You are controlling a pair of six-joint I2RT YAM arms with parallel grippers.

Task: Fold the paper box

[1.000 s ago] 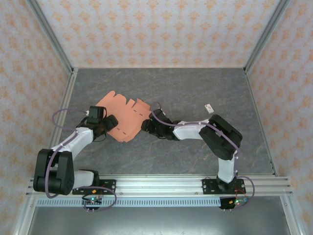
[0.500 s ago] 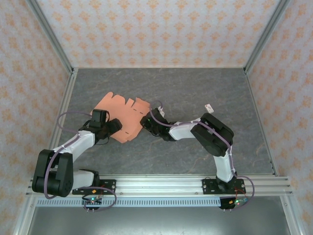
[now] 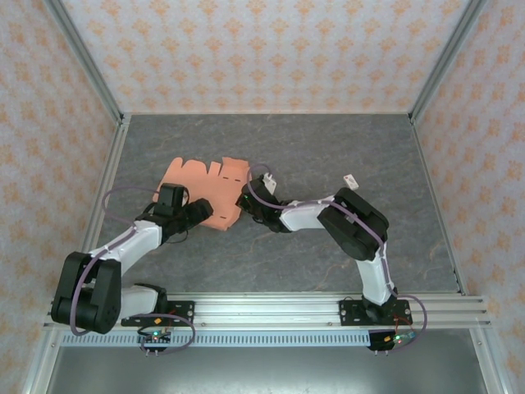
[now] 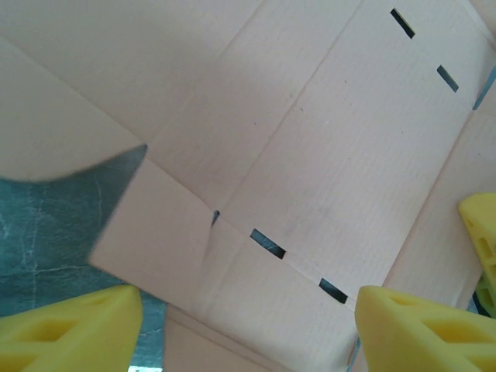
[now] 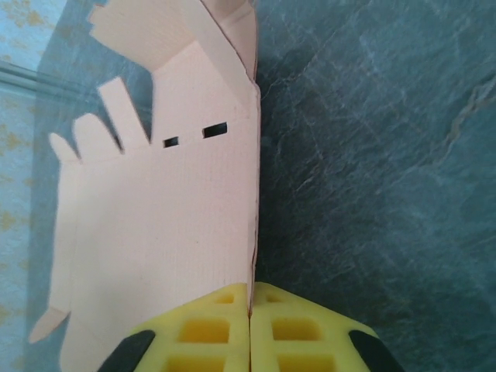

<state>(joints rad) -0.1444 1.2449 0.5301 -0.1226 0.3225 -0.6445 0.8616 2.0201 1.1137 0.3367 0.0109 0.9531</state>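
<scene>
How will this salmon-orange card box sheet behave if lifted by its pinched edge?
Probably floppy: the salmon-orange card box sheet has creases and slots, so it should hinge and droop. Likely very light, being thin. The right pincer holds only its edge, so it may swing.

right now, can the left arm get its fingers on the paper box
Probably yes: the left fingers hang open over the paper box with nothing between; the right fingers pinch another edge, clear of them.
</scene>
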